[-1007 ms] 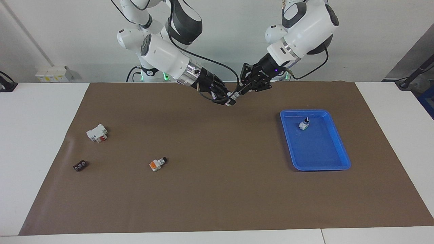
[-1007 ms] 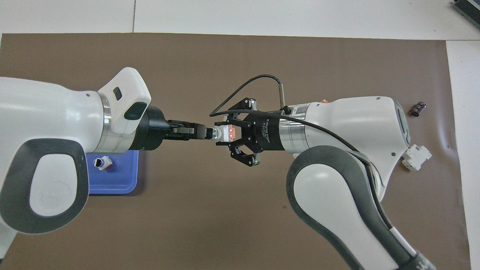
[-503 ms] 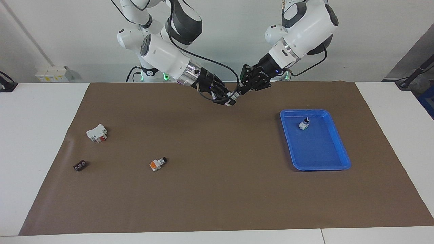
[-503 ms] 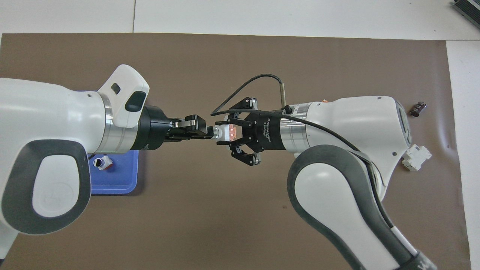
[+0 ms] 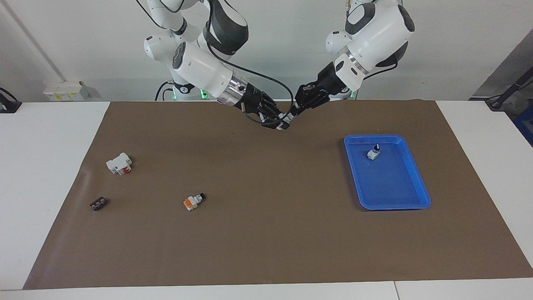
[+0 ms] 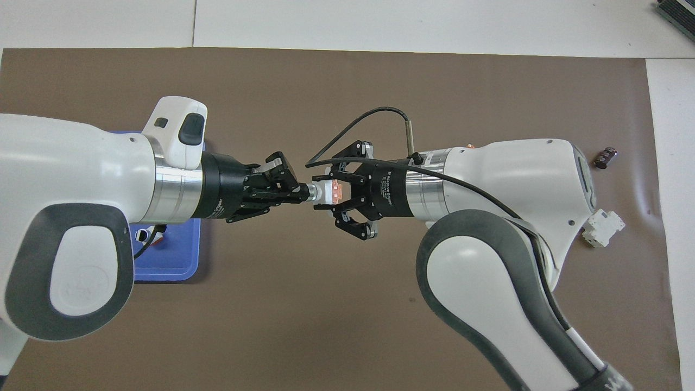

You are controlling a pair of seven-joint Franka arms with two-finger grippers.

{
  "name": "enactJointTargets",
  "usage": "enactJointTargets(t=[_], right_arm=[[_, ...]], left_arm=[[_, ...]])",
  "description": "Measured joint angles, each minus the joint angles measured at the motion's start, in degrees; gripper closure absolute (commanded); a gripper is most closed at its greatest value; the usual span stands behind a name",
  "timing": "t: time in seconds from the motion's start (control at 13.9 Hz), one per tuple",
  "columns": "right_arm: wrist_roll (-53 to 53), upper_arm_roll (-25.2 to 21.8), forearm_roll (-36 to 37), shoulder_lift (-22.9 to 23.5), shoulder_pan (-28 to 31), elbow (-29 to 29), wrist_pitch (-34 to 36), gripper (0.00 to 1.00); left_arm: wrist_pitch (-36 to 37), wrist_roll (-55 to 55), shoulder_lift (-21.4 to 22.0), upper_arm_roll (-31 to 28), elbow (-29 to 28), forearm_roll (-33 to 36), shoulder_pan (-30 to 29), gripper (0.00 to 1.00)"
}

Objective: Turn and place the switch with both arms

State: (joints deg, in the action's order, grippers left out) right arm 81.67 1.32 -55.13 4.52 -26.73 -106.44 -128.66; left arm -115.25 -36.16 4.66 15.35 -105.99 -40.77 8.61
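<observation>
While right hand (image 6: pixel 332 193) clamps switch (image 6: pixel 327 192), left hand (image 6: pixel 302 191) pinches knob.

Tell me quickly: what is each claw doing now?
Left claw: shut on the switch's knob.
Right claw: shut on the switch body.
</observation>
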Motion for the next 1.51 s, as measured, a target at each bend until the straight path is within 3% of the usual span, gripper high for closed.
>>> enactJointTargets(t=[0.58, 1.51], right_arm=[[0.0, 0.0, 0.0, 0.0, 0.0, 0.0, 0.0, 1.0], [0.0, 0.0, 0.0, 0.0, 0.0, -0.3, 0.2, 1.0]], left_arm=[[-0.1, -11.9, 0.0, 0.0, 0.0, 0.0, 0.0, 1.0], [-0.3, -47.7, 0.2, 0.0, -0.5, 0.0, 0.1, 1.0]])
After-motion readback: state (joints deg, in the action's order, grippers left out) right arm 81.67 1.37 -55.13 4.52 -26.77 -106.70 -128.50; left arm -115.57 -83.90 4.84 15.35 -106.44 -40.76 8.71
